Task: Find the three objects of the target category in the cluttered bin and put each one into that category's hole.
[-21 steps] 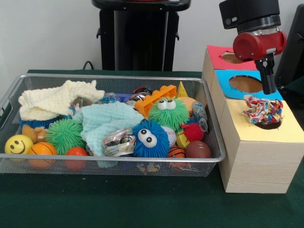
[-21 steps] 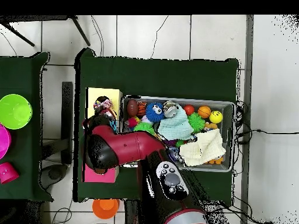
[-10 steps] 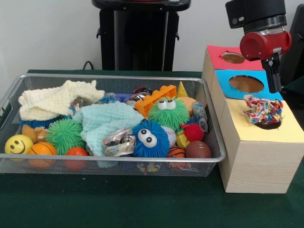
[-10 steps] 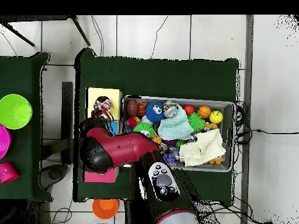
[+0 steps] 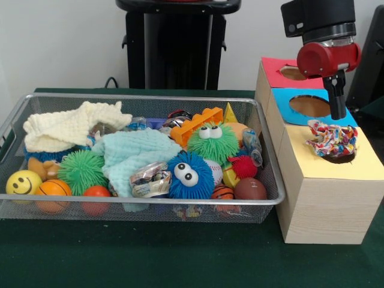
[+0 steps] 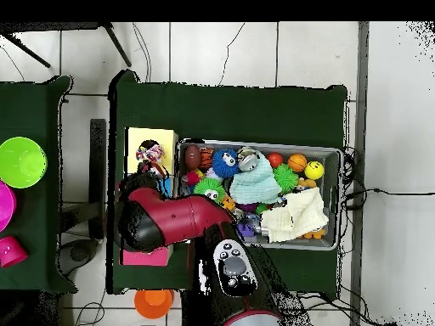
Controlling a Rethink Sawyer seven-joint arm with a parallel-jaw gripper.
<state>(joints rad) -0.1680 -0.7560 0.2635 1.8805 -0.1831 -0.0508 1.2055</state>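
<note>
A multicoloured fabric scrunchie (image 5: 332, 141) lies bunched over the hole in the yellow top of the wooden box (image 5: 327, 198), partly sunk in; the overhead view shows the scrunchie (image 6: 151, 154) on the yellow section too. My gripper (image 5: 337, 105) hangs just above and behind it, beside the blue section's hole (image 5: 310, 106), with nothing in it that I can see. The red section's hole (image 5: 294, 72) lies farther back. In the wire bin (image 5: 150, 207) lie a cream knitted cloth (image 5: 69, 127) and a light blue cloth (image 5: 133, 153) among the toys.
The bin also holds fuzzy green (image 5: 213, 143) and blue (image 5: 189, 174) monsters with eyes, a spiky green ball (image 5: 81, 170), a smiley ball (image 5: 23, 182), small sports balls and an orange block (image 5: 197, 126). In the overhead view the arm (image 6: 170, 222) covers the box's near sections.
The gripper swung slightly right and up, then came back left, still to the right of the blue hole. The scrunchie and the bin's contents have not moved.
</note>
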